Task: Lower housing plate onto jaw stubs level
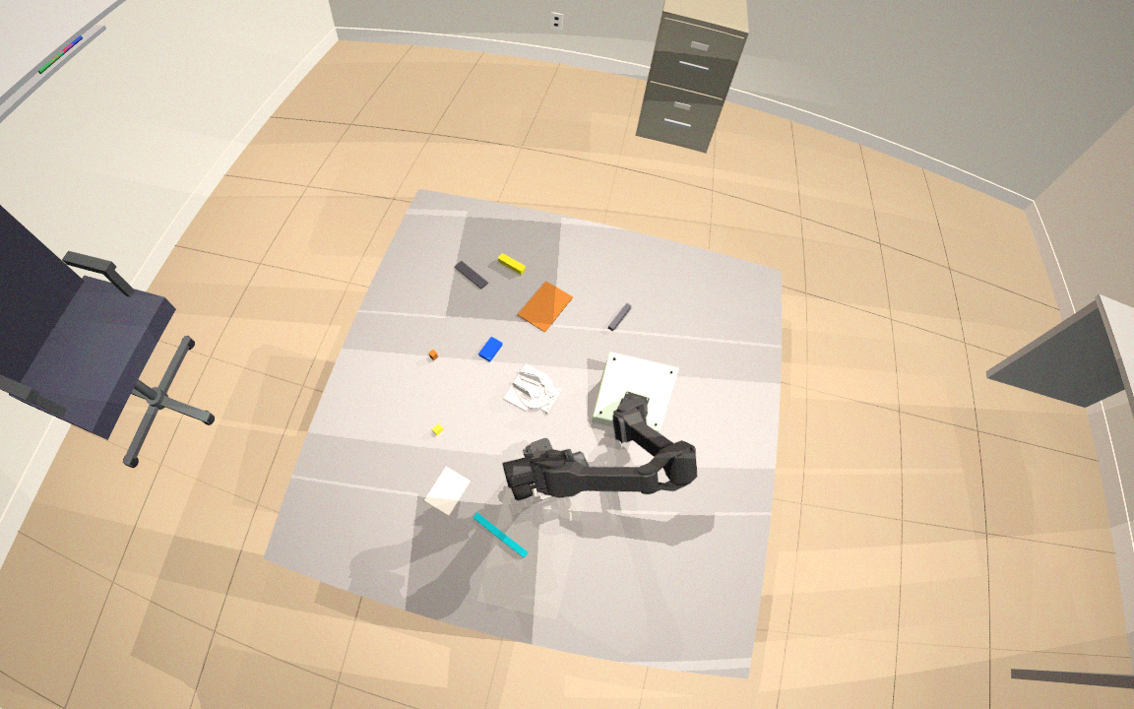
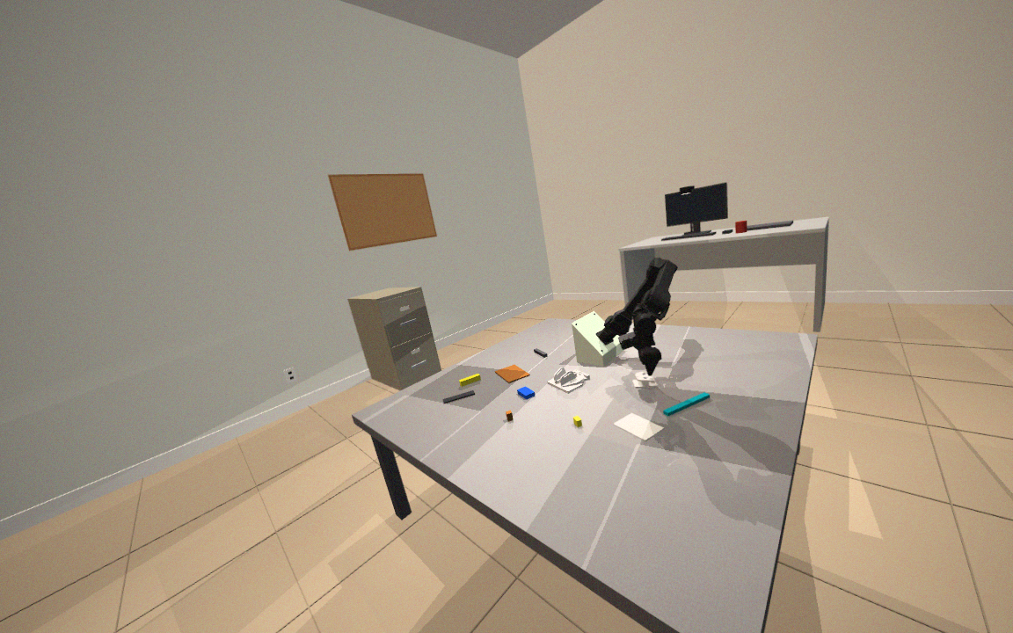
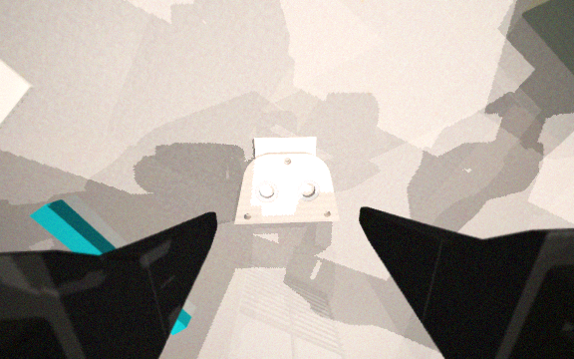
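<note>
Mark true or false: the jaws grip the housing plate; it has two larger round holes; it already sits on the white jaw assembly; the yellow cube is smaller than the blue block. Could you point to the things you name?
The jaws grip the housing plate [image 2: 643, 383] [image 3: 287, 175]. False: they stand open, holding nothing.
The plate has two larger round holes. True.
It sits on the white jaw assembly [image 1: 535, 403] [image 2: 565, 385]. False: they lie apart.
The yellow cube [image 1: 437, 430] [image 2: 577, 422] is smaller than the blue block [image 1: 490, 349] [image 2: 525, 391]. True.
</note>
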Controlling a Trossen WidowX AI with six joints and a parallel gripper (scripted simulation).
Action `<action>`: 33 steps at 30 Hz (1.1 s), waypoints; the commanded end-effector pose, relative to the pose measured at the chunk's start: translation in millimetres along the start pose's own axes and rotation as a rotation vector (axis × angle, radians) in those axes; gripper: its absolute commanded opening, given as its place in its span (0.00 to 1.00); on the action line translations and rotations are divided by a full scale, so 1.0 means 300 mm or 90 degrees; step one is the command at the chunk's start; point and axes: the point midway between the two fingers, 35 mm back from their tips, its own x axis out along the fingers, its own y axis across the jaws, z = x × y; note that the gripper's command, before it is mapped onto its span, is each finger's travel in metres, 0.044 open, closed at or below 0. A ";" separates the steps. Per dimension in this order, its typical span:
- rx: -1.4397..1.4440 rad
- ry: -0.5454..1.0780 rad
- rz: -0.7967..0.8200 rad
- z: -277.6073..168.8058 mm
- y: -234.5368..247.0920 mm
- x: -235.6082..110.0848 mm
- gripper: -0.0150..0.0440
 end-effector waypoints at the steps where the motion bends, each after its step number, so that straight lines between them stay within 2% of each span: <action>1: 0.003 -0.002 0.000 0.003 0.000 0.023 1.00; 33: 0.003 -0.001 0.001 0.002 -0.001 0.140 1.00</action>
